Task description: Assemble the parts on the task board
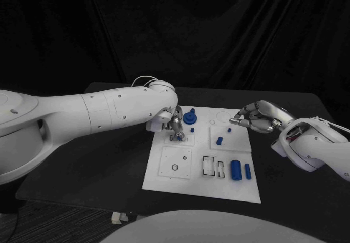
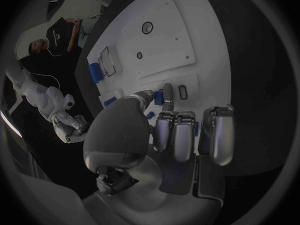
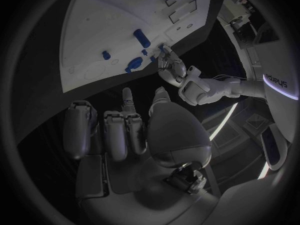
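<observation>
White task board (image 1: 178,179) lies at the centre of the black bench (image 1: 109,167), long axis running from 12 to 6 o'clock in my head view. On its surface I log several blue parts: a knob-shaped part (image 1: 189,119) near the board's 12 o'clock edge, a small peg (image 1: 191,129) just below it, a slim pin (image 1: 229,130) and another short part (image 1: 221,141) toward 2 o'clock, then a thick cylinder (image 1: 235,169) with a thinner rod (image 1: 248,171) just beside it at about 4 o'clock. Two rectangular slots (image 1: 209,166) sit immediately to the 9 o'clock side of the cylinder, and a round recess (image 1: 175,167) lies in the raised square plate at 7 o'clock.

My left robot hand (image 1: 173,123) is over the board's upper left plate, at roughly 11 o'clock, fingertips pointed down at a small part (image 1: 176,137) there. I cannot tell from the head view or the left wrist view (image 2: 181,130) whether the fingers actually pinch it; fingers in the wrist view lie close together, side by side.

My right robot hand (image 1: 259,117) hovers at the board's 2 o'clock corner, fingers curled inward, apparently holding nothing. The right wrist view (image 3: 125,130) shows its fingers lying together, clear of the board, with the left robot hand opposite across the blue parts.
</observation>
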`<act>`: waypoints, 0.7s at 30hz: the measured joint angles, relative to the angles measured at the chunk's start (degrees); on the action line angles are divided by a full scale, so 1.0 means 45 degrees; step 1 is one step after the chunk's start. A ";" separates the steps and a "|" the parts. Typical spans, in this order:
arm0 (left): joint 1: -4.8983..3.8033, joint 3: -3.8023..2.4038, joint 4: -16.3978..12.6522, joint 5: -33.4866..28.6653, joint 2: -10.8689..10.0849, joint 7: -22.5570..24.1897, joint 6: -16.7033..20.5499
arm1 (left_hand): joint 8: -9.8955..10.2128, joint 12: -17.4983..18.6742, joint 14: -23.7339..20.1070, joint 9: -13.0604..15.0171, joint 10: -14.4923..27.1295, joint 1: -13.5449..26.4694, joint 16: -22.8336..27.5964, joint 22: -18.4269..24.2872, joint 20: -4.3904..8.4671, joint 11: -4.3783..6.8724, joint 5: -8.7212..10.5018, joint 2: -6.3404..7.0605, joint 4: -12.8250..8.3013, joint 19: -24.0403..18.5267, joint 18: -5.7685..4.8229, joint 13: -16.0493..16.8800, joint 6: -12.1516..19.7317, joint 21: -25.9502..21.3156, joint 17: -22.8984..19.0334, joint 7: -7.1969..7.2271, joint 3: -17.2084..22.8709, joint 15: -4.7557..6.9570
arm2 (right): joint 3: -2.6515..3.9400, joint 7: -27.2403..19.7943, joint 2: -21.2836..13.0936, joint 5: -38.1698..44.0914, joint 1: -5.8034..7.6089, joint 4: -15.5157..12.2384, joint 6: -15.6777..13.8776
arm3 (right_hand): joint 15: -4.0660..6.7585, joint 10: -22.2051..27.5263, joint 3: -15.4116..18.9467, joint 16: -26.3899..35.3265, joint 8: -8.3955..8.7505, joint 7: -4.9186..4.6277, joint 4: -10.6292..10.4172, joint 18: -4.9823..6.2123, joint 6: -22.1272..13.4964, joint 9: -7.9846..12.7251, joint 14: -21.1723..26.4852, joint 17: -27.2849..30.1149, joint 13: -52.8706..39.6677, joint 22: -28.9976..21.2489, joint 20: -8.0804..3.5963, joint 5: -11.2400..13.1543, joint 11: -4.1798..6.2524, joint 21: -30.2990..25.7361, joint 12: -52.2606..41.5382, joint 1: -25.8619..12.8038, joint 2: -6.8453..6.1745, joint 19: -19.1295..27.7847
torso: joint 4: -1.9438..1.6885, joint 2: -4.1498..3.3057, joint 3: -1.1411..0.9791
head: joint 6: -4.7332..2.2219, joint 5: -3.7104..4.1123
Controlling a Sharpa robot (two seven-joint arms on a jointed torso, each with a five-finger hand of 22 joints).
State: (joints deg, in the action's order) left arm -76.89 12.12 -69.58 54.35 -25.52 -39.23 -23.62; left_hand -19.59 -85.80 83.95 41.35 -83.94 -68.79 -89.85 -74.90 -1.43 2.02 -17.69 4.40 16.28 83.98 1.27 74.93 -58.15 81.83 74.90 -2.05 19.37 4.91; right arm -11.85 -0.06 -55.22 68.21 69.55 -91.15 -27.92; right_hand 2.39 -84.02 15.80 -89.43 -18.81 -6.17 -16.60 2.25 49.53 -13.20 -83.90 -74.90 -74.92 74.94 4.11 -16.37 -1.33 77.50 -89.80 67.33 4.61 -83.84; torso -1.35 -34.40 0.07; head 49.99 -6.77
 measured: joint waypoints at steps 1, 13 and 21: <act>0.0001 0.0001 0.0006 -0.0001 0.0003 0.0005 -0.0001 | 0.0049 0.0000 0.0000 -0.0024 0.0000 0.0130 0.0000 0.0000 0.0000 0.0000 0.0000 -0.0030 0.0001 0.0000 0.0001 0.0000 0.0000 0.0000 -0.0001 0.0000 0.0000 0.0000 | 0.0000 0.0000 -0.0002 0.0000 0.0000 0.0000 0.0000 | 0.0000 0.0000 0.0000 0.0000 0.0000 0.0000 0.0000 0.0000 0.0000 0.0000 0.0000 0.0000 0.0000 0.0001 0.0000 0.0000 0.0000 0.0000 0.0000 0.0000 0.0000 0.0000 | 0.0000 0.0000 0.0000 | 0.0000 0.0000; 0.0028 0.0006 0.0128 -0.0007 0.0059 0.0052 -0.0016 | 0.0113 0.0000 0.0001 -0.0109 0.0000 0.0368 0.0000 0.0000 -0.0049 0.0000 0.0265 -0.0133 0.0054 0.0049 0.0000 0.0000 -0.0046 0.0000 0.0000 -0.0045 -0.0297 0.0000 | 0.0000 0.0000 -0.0007 0.0000 0.0000 -0.0004 0.0004 | 0.0000 0.0000 0.0000 0.0000 0.0000 0.0000 0.0000 0.0000 0.0000 -0.0001 0.0000 0.0000 0.0001 0.0000 0.0000 0.0000 0.0000 0.0000 0.0000 0.0000 0.0000 0.0000 | 0.0000 0.0001 0.0000 | 0.0000 0.0001; 0.0055 0.0018 0.0149 -0.0006 0.0059 0.0049 -0.0024 | 0.0191 -0.0001 0.0047 -0.0210 0.0000 0.0734 0.0000 0.0000 -0.0094 0.0000 0.0757 -0.0267 0.0062 0.0003 0.0001 0.0001 -0.0092 0.0000 0.0000 -0.0091 -0.0605 -0.0047 | 0.0000 0.0000 -0.0003 0.0000 0.0000 -0.0004 0.0006 | 0.0000 0.0000 0.0000 0.0000 0.0000 0.0000 0.0000 -0.0001 0.0000 -0.0001 0.0000 0.0000 0.0002 -0.0001 0.0000 0.0000 0.0000 0.0000 0.0000 0.0000 0.0000 0.0000 | 0.0001 0.0000 0.0001 | 0.0000 -0.0031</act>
State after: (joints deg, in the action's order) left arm -76.64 12.20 -68.91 54.33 -25.26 -39.01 -23.72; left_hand -18.73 -85.80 84.16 40.41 -83.94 -65.49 -89.85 -74.90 -1.85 2.02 -14.28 3.20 16.56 83.99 1.27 74.93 -58.57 81.83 74.90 -2.46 16.65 4.70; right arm -11.85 -0.06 -55.23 68.21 69.55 -91.17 -27.89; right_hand 2.39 -84.02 15.80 -89.43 -18.81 -6.17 -16.59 2.24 49.53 -13.21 -83.90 -74.90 -74.91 74.94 4.11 -16.37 -1.33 77.50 -89.80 67.33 4.61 -83.84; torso -1.35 -34.40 0.07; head 49.99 -6.91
